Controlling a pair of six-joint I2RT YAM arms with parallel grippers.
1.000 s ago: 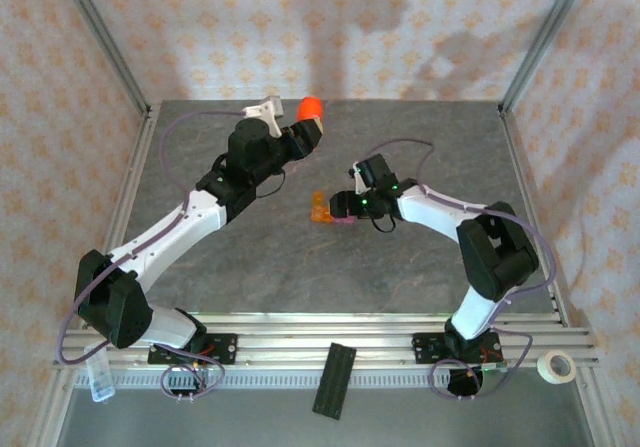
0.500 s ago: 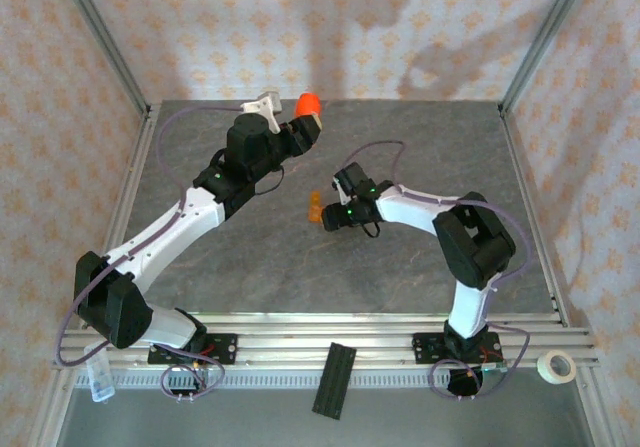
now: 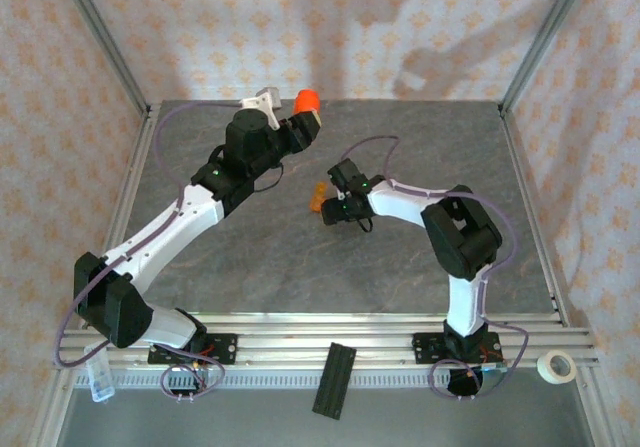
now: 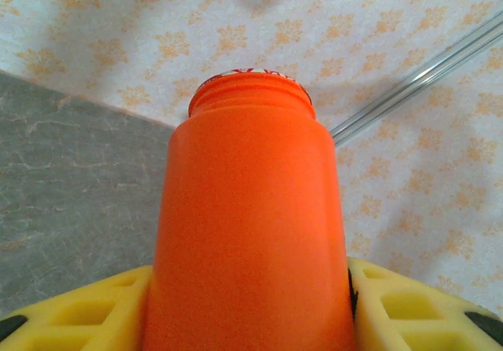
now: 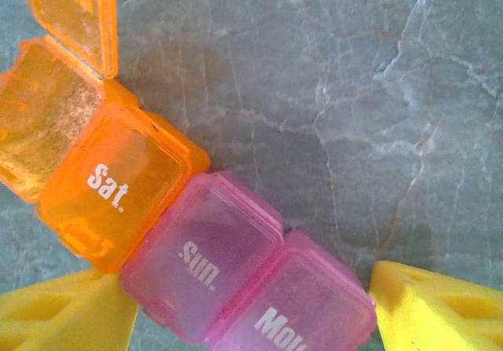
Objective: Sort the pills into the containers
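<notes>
From above, we see our left gripper [image 3: 304,119] far back over the table [image 3: 250,257], its fingers pinching the orange bottle [image 3: 308,101]. Our right gripper [image 3: 330,207] is low over the strip [image 3: 317,204], whose orange end pokes out just past its fingers. The two grippers are well apart. In the left wrist view, the bottle [image 4: 251,210] sits between the two yellow fingers [image 4: 71,319], which press on both its sides. Its mouth points away from them, and we see no cap on it. In the right wrist view, the fingers [image 5: 440,312] are spread, and the pink end of the strip [image 5: 204,257] lies between them. One finger is at the corner of the "Sat." cell. The other is just beside the "Mon" cell, with a thin gap. The orange cell farthest from the fingers has its lid up. We cannot make out any pills. We think the strip could slide or turn if the fingers close, because it lies crooked between them. Then the bottle might spill pills onto the table and miss the open cell.
</notes>
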